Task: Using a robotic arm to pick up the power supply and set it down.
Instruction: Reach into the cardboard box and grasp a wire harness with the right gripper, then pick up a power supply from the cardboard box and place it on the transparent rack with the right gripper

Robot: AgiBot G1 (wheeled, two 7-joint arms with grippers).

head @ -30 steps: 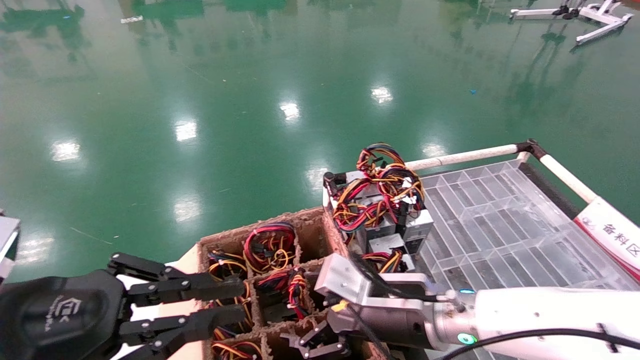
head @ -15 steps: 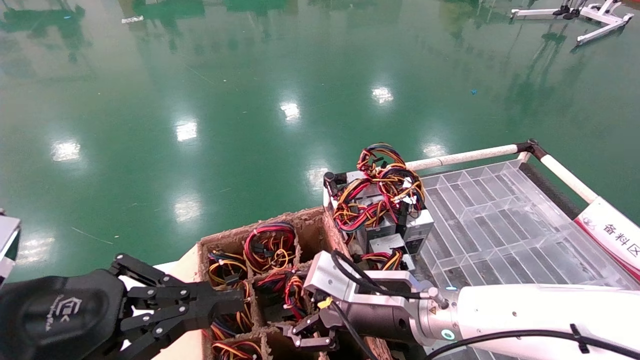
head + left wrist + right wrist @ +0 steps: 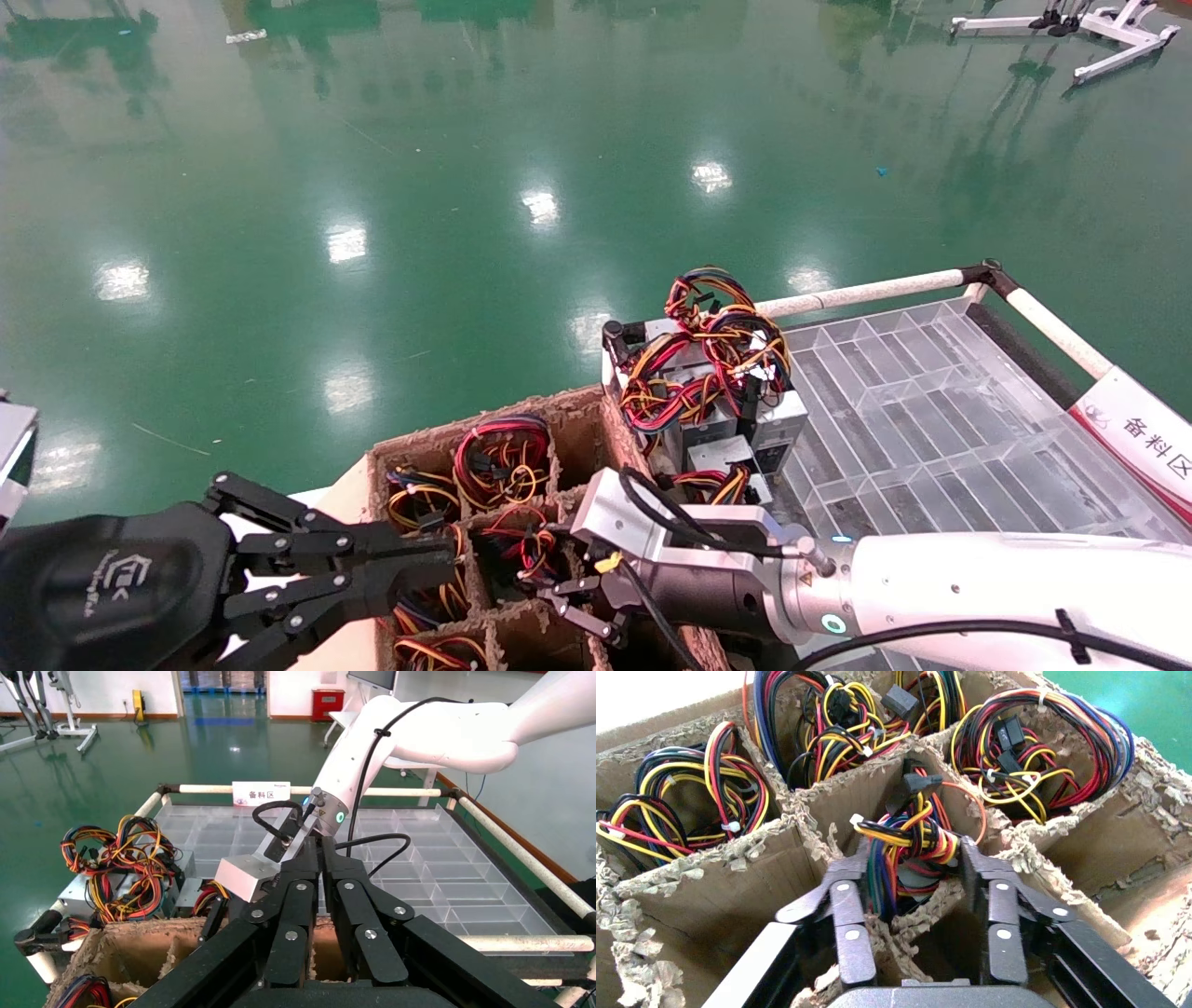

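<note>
— What stands around the right gripper [image 3: 909, 881]?
— Torn cardboard dividers [image 3: 828, 804]. Its jaws are partly open on both sides of the power supply [image 3: 912, 839] wire bundle in one cell, not clamping it.
— And the left gripper [image 3: 410, 568]?
— Fingers together, empty, over the box's left cells.

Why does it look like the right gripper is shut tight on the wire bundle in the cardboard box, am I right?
Not quite. The right gripper is at the wire bundle in the divided cardboard box, but it is open: the right wrist view shows its fingers spread on either side of the bundle, not shut on it.
</note>
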